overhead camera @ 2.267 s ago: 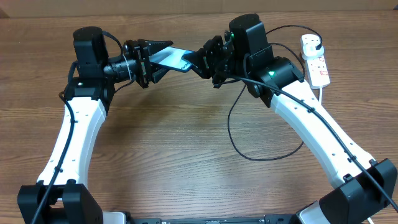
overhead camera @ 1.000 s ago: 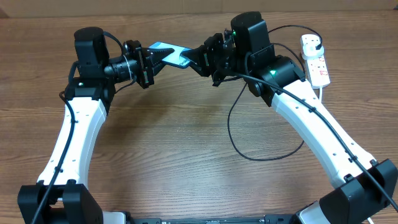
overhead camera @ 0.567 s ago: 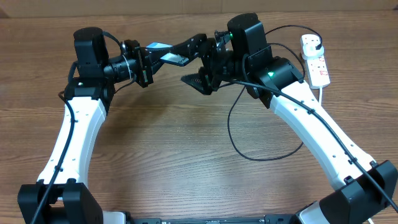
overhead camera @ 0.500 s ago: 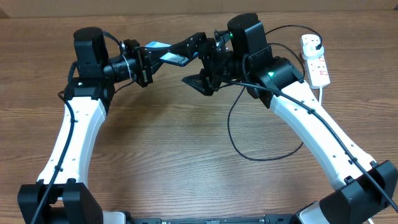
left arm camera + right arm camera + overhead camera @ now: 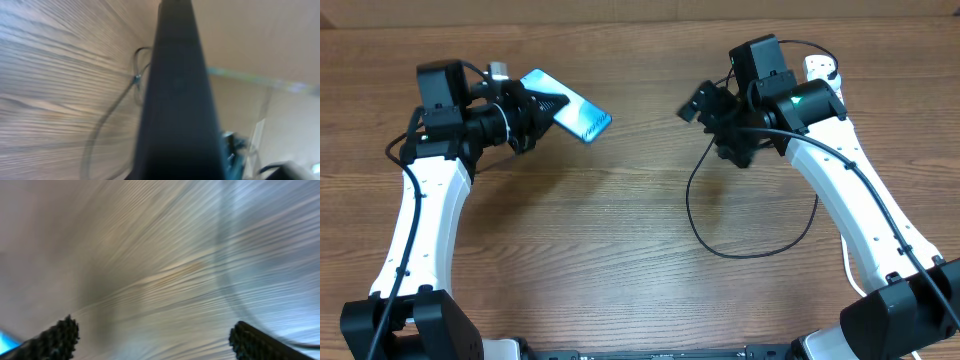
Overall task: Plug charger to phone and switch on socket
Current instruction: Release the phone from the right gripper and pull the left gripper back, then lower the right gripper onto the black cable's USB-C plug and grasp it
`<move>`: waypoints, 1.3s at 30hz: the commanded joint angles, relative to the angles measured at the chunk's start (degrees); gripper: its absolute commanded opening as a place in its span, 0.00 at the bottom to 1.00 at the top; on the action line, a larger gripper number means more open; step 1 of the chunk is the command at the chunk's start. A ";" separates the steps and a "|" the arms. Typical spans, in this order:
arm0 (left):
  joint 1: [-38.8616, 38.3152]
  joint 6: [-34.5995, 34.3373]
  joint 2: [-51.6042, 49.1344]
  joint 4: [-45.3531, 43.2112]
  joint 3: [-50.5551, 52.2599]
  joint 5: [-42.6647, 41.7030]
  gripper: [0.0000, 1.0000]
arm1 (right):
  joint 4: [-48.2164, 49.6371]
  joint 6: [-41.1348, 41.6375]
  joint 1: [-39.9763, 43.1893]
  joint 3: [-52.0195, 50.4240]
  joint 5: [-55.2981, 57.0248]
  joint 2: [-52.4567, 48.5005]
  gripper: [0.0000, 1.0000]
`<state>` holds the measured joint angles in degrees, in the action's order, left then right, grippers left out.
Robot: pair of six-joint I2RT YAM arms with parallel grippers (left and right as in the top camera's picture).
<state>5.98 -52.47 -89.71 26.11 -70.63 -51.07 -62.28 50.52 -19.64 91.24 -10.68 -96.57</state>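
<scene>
My left gripper (image 5: 533,108) is shut on the phone (image 5: 568,117), holding it above the table at the far left with its light blue screen up. In the left wrist view the phone (image 5: 176,100) is a dark blurred bar down the middle. Off to the right and well apart from it, my right gripper (image 5: 712,125) is open, and nothing lies between its fingertips (image 5: 56,339). The black charger (image 5: 692,205) loops on the table below the right arm; it also shows as the blurred charger (image 5: 107,122). The white socket (image 5: 817,66) peeks out behind the right arm.
A white plug (image 5: 831,69) sits in the socket's far end. The right arm's white link (image 5: 860,200) crosses above the cable loop. Bare wood table (image 5: 600,250) lies between the arms.
My right gripper opened beside the phone's end, then pulled away to the right. The left arm swung the phone to the left, still gripped.
</scene>
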 commanded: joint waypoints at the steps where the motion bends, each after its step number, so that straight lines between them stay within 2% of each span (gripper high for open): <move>1: -1.20 25.22 -0.63 3.82 -0.33 -0.83 0.04 | -2.49 -4.37 -0.04 1.36 18.14 2.16 1.00; 4: -1.60 31.15 -1.86 6.45 -0.26 -1.03 0.04 | -3.67 -4.37 -0.04 1.36 22.56 2.16 1.00; 8: -1.60 31.32 -5.18 6.86 -0.22 -3.15 0.04 | -4.24 -4.48 -0.04 1.31 25.05 2.16 1.00; 13: -1.49 34.73 -11.37 6.21 -0.22 -11.67 0.04 | -0.83 -11.52 -0.04 -0.57 25.00 1.92 1.00; 17: -1.49 34.93 -15.76 6.23 -0.22 -12.00 0.04 | 1.84 -12.72 -0.04 -2.71 24.50 -0.37 1.00; 24: -1.51 34.93 -17.00 7.63 -0.22 -11.61 0.04 | 5.44 -14.86 -0.04 -2.80 22.93 -7.72 0.98; 26: -1.49 34.93 -17.00 8.68 -0.22 -11.45 0.04 | 7.63 -16.41 -0.02 -2.80 21.35 -9.97 0.94; 29: -1.51 34.97 -17.00 9.92 -0.22 -10.08 0.04 | 10.34 -16.50 0.26 -2.80 21.09 -12.17 0.62; 30: -1.51 35.06 -17.00 10.23 -0.22 -9.16 0.04 | 11.61 -16.50 0.52 -2.80 21.09 -12.96 0.54; 39: -1.51 35.32 -17.00 9.81 -0.22 -8.72 0.04 | 11.67 -16.33 1.03 -2.82 15.50 -15.80 0.47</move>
<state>4.58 -18.85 -106.65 36.56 -70.63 -58.28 -50.22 34.83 -18.90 88.49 8.84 -111.28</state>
